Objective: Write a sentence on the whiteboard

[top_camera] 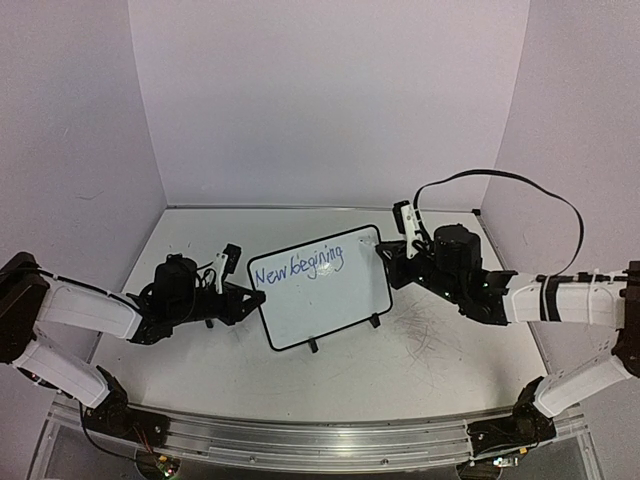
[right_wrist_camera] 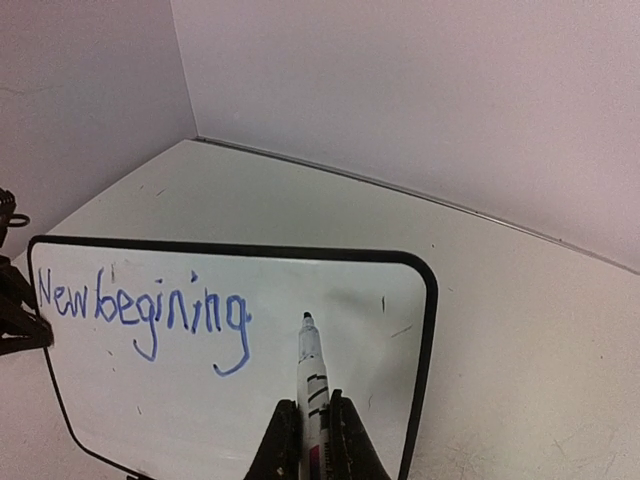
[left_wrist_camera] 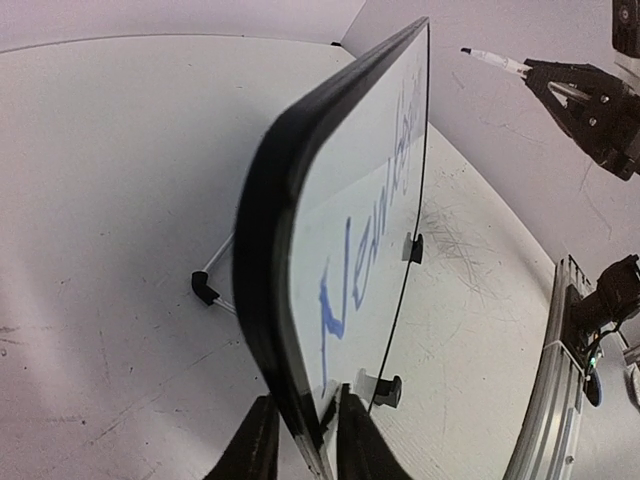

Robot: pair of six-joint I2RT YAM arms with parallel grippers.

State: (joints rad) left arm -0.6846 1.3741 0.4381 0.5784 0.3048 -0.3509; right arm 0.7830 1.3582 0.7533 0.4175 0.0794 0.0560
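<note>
The whiteboard (top_camera: 335,305) stands upright mid-table on its black feet (top_camera: 312,345). Blue writing on it reads "New begining" (top_camera: 298,268), slanting upward; this part of the sentence (right_wrist_camera: 140,315) also fills the board's (right_wrist_camera: 150,410) upper left in the right wrist view. My left gripper (left_wrist_camera: 305,410) is shut on the whiteboard's (left_wrist_camera: 360,200) left edge, one finger on each face. My right gripper (right_wrist_camera: 310,410) is shut on a white marker (right_wrist_camera: 308,370). Its tip sits just right of the last "g", and in the left wrist view the marker (left_wrist_camera: 495,60) hangs a little off the surface.
A wire stand (left_wrist_camera: 215,270) props the board from behind. Grey scuff marks (top_camera: 430,330) cover the table to the right. An aluminium rail (top_camera: 300,435) runs along the near edge, lilac walls close in the back and sides, and a black cable (top_camera: 540,190) arcs above the right arm.
</note>
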